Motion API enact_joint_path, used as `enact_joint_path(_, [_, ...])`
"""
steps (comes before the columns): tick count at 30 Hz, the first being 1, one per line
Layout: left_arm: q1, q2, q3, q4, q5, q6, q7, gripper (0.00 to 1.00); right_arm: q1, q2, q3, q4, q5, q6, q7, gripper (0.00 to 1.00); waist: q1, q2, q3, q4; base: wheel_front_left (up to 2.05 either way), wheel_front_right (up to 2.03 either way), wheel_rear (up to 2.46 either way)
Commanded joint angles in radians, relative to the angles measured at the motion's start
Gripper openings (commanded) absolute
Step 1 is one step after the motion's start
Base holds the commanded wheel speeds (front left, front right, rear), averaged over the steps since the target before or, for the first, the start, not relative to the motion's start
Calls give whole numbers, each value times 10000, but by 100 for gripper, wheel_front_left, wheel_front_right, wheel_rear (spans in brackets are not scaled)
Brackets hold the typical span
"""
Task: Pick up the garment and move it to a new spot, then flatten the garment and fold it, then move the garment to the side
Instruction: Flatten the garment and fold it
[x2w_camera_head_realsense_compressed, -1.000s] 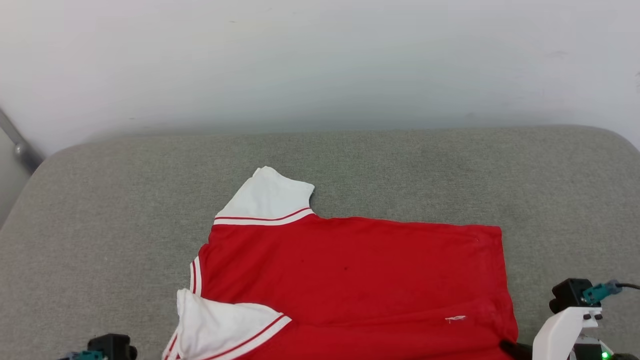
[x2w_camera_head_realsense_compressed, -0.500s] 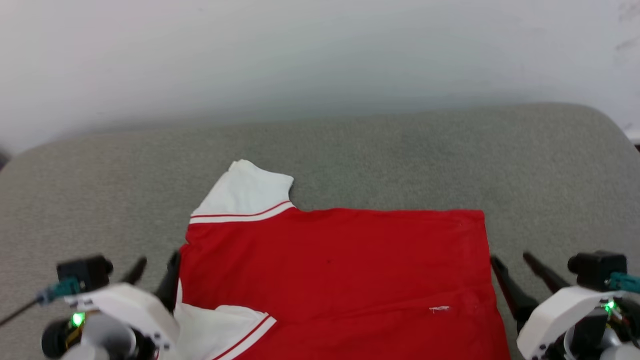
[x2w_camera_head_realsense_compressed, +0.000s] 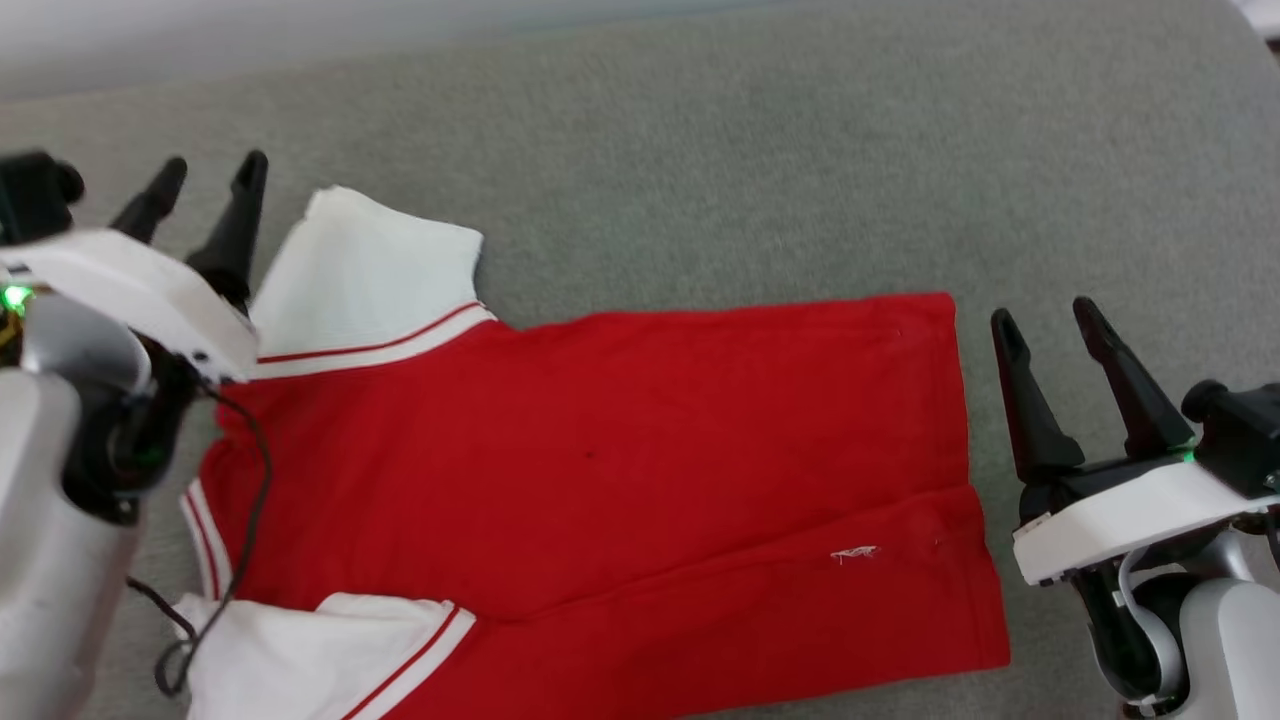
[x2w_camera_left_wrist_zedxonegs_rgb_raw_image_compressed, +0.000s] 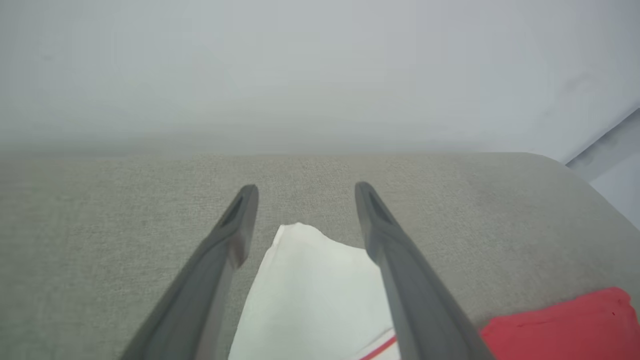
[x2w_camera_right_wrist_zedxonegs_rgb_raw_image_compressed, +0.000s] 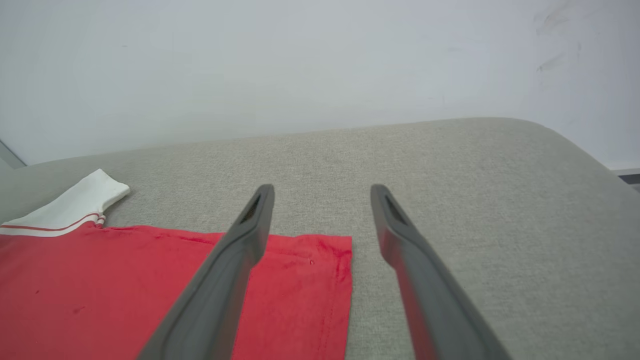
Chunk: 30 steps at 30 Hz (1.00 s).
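Note:
The garment (x2w_camera_head_realsense_compressed: 600, 470) lies spread on the grey cushion, plain red side up, neck end to the left and hem to the right. Its far white sleeve (x2w_camera_head_realsense_compressed: 365, 275) points up the head view and a near white sleeve (x2w_camera_head_realsense_compressed: 310, 650) is folded over the bottom left. My left gripper (x2w_camera_head_realsense_compressed: 205, 175) hovers open just left of the far sleeve (x2w_camera_left_wrist_zedxonegs_rgb_raw_image_compressed: 310, 295), which shows between its fingers in the left wrist view. My right gripper (x2w_camera_head_realsense_compressed: 1045, 320) is open just right of the hem; in the right wrist view (x2w_camera_right_wrist_zedxonegs_rgb_raw_image_compressed: 322, 192) the hem corner (x2w_camera_right_wrist_zedxonegs_rgb_raw_image_compressed: 320, 270) lies between its fingers.
The grey fabric cushion (x2w_camera_head_realsense_compressed: 720, 170) stretches beyond the garment to a pale wall (x2w_camera_right_wrist_zedxonegs_rgb_raw_image_compressed: 300, 65) at the back. Its rounded right edge (x2w_camera_right_wrist_zedxonegs_rgb_raw_image_compressed: 575, 145) drops off at the far right. A black cable (x2w_camera_head_realsense_compressed: 250, 500) from my left arm hangs over the shirt's collar end.
Both grippers went from shut to open, letting go of the garment, and rose up each side of it. The head camera tilted down, so the whole scene shifted.

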Motion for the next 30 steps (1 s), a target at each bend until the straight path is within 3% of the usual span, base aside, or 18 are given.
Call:
enact_joint_path(1, [-676,174,-27,394,-251,-349,580,100,-219,172,3,-83,-60,-2,-133,100,-3,-1,1043,-622,0,0,0])
enact_joint_path(5, [-1486,351,-136,932,-728,-763,1706,100,-297,322,36,-66,-105,-2,-177,100,-3,-1,1395,-768,0,0,0])
enact_joint_path(10, [-2393,1007,-474,1773,-1220,-1151,3917,100,-403,512,226,167,40,-2,-327,100,-3,-1,1824,-1114,0,0,0])
enact_joint_path(15, [-2802,1615,-765,2322,-1441,-1084,5722,100,-484,634,332,423,245,-2,-447,100,-3,-1,2111,-1399,0,0,0])
enact_joint_path(19, [-2640,1747,-1206,2729,-1463,-747,6934,100,-546,680,376,625,411,-2,-458,100,-3,-1,2262,-1562,0,0,0])
enact_joint_path(20, [-2548,1708,-1345,2836,-1462,-628,7232,78,-554,689,387,662,453,-2,-451,100,-3,-1,2278,-1584,0,0,0])
enact_joint_path(21, [-2433,1630,-1446,2916,-1508,-526,7459,41,-564,687,402,685,518,-2,-452,100,-3,-1,2295,-1608,0,0,0])
enact_joint_path(22, [-2378,1494,-1481,2943,-1574,-465,7543,13,-593,689,409,725,572,-2,-419,100,-3,-1,2313,-1627,0,0,0])
enact_joint_path(23, [-2335,1366,-1507,2974,-1628,-423,7580,0,-620,685,422,753,639,-2,-388,100,-3,-1,2320,-1642,0,0,0])
enact_joint_path(30, [-2321,1007,-1465,3150,-1521,-517,6831,0,-1267,208,509,1029,1402,-2,627,100,-3,-1,2125,-1487,0,0,0])
